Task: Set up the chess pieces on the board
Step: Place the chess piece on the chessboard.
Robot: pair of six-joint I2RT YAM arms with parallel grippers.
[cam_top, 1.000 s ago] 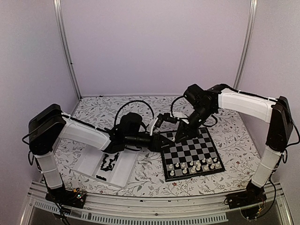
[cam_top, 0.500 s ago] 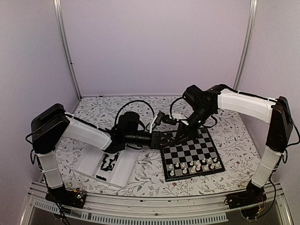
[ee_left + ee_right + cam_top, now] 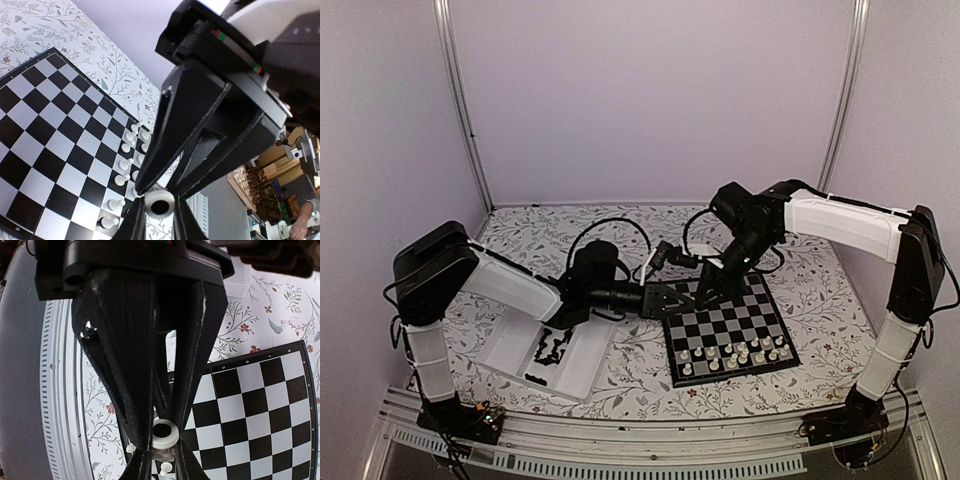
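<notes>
The floral-patterned table top (image 3: 820, 270) carries a clear rectangular plastic tray (image 3: 505, 345) at left, with loose black plastic chess pieces (image 3: 552, 350) lying in it. A flat black-and-grey chequered board (image 3: 750, 315) lies at right. Small white plastic chess pieces (image 3: 735, 355) stand along the board's near edge. The two arms meet over the board's far left corner. The left gripper (image 3: 157, 225) is clenched and the right gripper (image 3: 161, 466) is opening, tip to tip, on one white round piece with a dark hollow centre (image 3: 160, 202).

Lilac walls (image 3: 650, 100), floral-print table (image 3: 520, 235)
</notes>
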